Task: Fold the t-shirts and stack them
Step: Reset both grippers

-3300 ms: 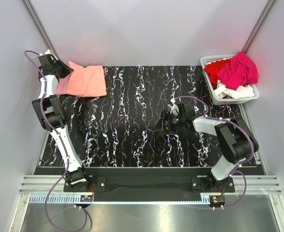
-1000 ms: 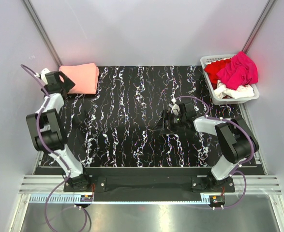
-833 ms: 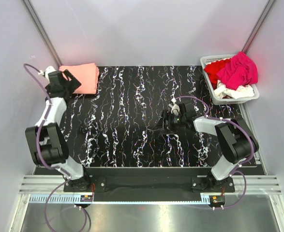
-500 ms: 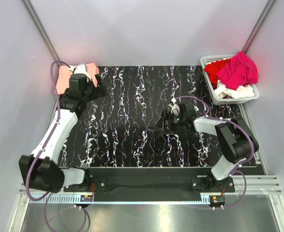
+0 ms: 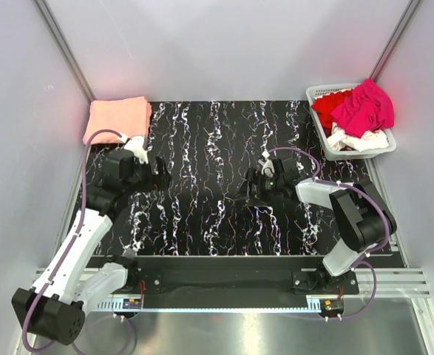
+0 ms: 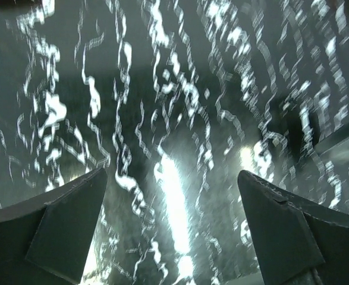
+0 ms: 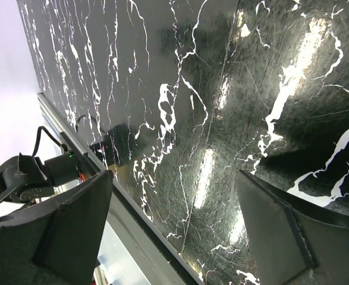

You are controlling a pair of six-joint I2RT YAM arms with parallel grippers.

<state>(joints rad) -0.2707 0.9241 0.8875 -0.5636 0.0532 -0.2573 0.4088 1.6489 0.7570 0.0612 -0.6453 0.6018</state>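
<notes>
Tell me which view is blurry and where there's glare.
Left wrist: smeared by motion blur, with a bright glare streak on the table. Right wrist: sharp, long light reflections on the glossy surface. Top external: sharp and evenly lit, the folded salmon t-shirt casting a pink tint on the wall.

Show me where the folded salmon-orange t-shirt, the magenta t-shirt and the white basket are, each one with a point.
folded salmon-orange t-shirt (image 5: 117, 118): top view, middle of its upper face.
magenta t-shirt (image 5: 364, 106): top view, middle of the crumpled heap.
white basket (image 5: 322, 89): top view, far left rim.
</notes>
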